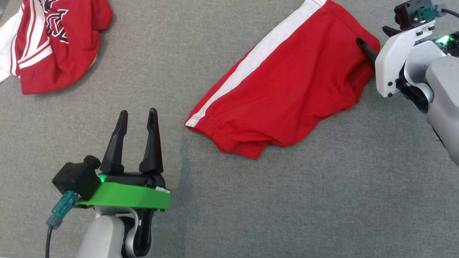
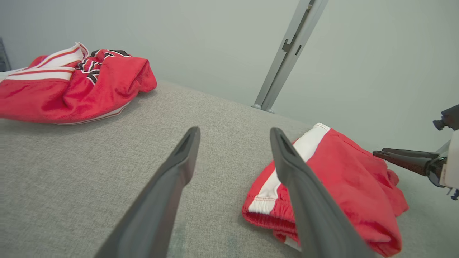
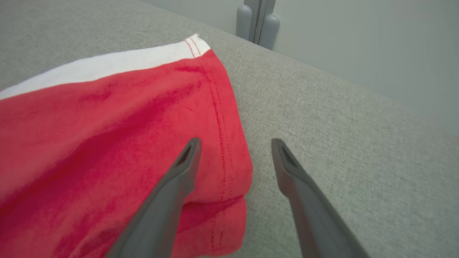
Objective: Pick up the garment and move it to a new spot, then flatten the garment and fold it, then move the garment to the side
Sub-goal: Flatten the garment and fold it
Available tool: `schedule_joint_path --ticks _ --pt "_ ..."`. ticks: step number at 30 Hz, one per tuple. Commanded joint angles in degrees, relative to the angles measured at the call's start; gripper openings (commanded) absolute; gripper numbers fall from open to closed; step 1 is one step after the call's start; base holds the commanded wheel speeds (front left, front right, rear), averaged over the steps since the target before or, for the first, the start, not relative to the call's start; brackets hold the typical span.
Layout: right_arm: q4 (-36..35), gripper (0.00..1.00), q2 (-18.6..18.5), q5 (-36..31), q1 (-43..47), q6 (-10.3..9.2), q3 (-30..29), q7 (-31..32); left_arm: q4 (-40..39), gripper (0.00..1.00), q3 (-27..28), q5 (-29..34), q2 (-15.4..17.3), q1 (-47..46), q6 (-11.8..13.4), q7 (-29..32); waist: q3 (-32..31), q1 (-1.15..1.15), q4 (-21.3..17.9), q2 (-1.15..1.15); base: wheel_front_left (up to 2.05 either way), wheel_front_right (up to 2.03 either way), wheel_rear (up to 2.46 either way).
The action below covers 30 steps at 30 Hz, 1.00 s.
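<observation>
Right gripper [image 3: 235, 142], 3 o'clock, arm cut off: fingers apart, straddling shorts [image 1: 285, 92] hem. Left gripper [image 1: 138, 112], 7 o'clock: fingers apart, empty.

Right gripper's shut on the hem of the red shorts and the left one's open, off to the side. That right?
Not quite. The right gripper is open, not shut: the right wrist view shows its fingers spread at the hem of the red shorts, one over the fabric, one over the grey table. The left gripper is open, off to the side, as you said.
</observation>
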Motion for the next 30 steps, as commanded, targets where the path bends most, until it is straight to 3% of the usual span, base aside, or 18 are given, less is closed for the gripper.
schedule_joint_path --ticks 1,12,13,16,23,30 --pt "0.58 1.00 -0.25 0.50 0.65 -0.07 0.34 0.33 0.21 1.00 0.88 0.79 -0.57 0.62 -0.12 0.00 0.78 0.00 0.65 0.00 0.00 0.00 0.00" --pt "5.78 1.00 2.17 1.22 1.25 -0.04 2.58 4.51 1.44 1.00 3.51 2.79 -2.51 0.63 -0.88 -0.01 1.68 0.00 1.98 0.00 0.00 0.00 0.00" --pt "5.95 0.58 2.40 1.32 1.32 -0.04 2.66 4.55 1.48 1.00 3.61 2.89 -2.58 0.65 -0.92 -0.01 1.64 0.00 1.94 0.00 0.00 0.00 0.00" --pt "5.94 0.00 3.06 1.67 1.24 -0.03 2.82 3.05 1.41 1.00 4.02 3.33 -2.65 0.61 -1.04 -0.01 1.39 0.00 1.46 0.00 0.00 0.00 0.00" --pt "6.00 0.00 4.72 2.91 0.63 -0.07 0.84 -4.68 1.21 1.00 5.05 4.69 -2.69 -0.60 -1.00 -0.01 -0.45 0.00 -1.61 0.00 0.00 0.00 0.00" --pt "4.28 0.00 5.72 6.18 4.95 -0.07 -0.73 -11.31 1.77 1.00 6.38 6.35 -2.45 -1.21 -1.01 -0.01 -3.71 0.00 -7.85 0.00 0.00 0.00 0.00"
